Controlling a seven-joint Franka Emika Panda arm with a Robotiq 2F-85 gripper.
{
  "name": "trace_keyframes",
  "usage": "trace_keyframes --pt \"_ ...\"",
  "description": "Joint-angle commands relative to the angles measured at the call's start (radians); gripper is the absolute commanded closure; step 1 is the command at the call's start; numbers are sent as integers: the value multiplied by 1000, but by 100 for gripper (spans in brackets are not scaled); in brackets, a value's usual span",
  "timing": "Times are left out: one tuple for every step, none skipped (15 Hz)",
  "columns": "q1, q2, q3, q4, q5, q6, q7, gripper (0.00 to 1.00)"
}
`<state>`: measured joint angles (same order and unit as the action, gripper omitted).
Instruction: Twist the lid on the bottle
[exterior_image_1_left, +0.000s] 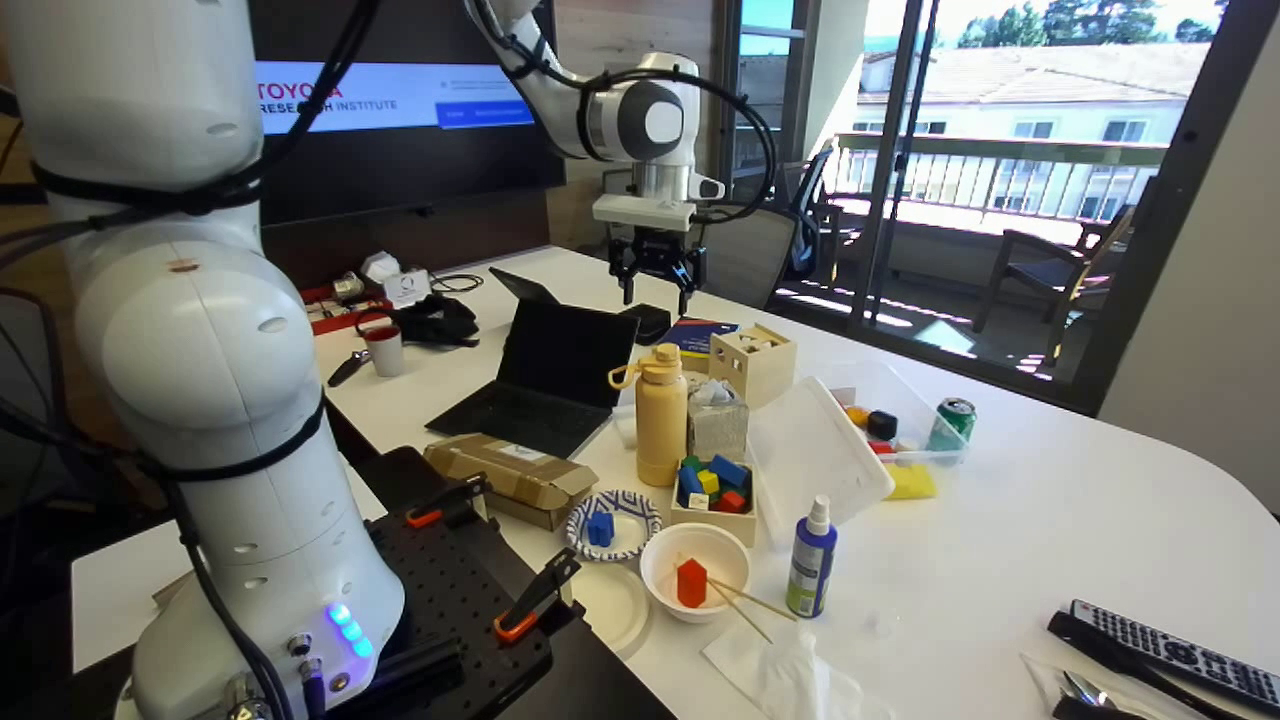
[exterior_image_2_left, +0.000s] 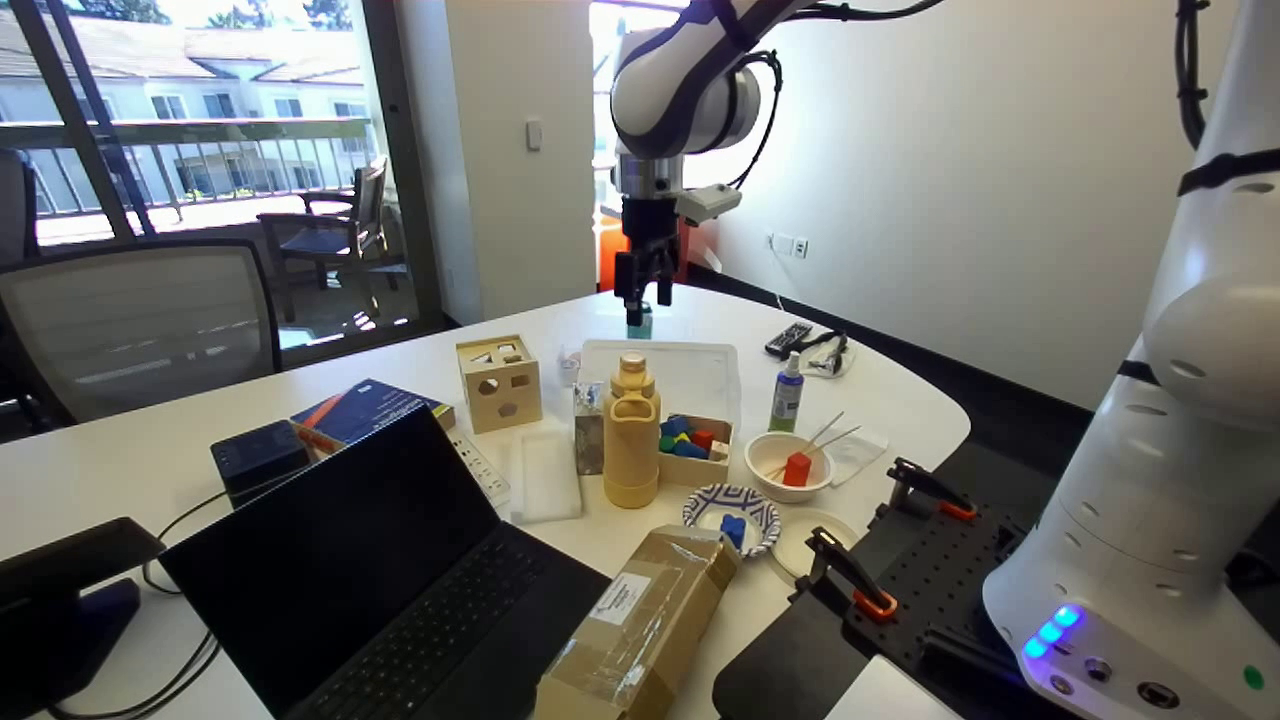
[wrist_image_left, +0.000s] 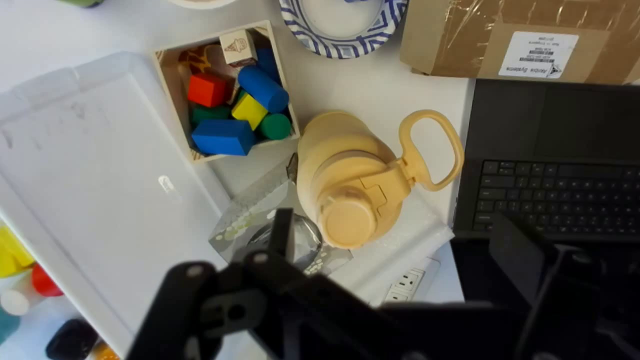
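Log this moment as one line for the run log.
bottle: upright; lid: on bottle, not gripped; gripper: open, empty, higher than bottle; lid tightness: cannot tell

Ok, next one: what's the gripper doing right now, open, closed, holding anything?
Gripper: open, holding nothing.

Bottle (exterior_image_1_left: 661, 430): stood on the table (exterior_image_1_left: 1030, 530), to the right of the laptop (exterior_image_1_left: 572, 350) in an exterior view.
Lid (wrist_image_left: 348, 221): seated on the bottle.
Gripper (exterior_image_1_left: 657, 298): held above the table, on the bottle's far side in both exterior views.
Block box (exterior_image_1_left: 725, 528): set near right of the bottle in an exterior view.
Bowl (exterior_image_1_left: 658, 597): set nearer than the block box in an exterior view, a block (exterior_image_1_left: 692, 583) laid inside.
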<state>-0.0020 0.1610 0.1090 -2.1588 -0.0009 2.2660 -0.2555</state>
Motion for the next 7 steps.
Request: trace_keyframes --pt "37 -77 -33 -79 -50 50 225 0" --pt "44 -82 -38 -87 -77 63 294 0" --pt "49 -87 -42 -94 -101 69 352 0" --pt "54 -89 -46 -99 -123 69 402 0" --pt "56 -90 -48 -103 -139 67 441 0" --pt "59 -89 -49 -104 -146 59 465 0" --pt "60 -87 -49 -106 -152 58 490 0"
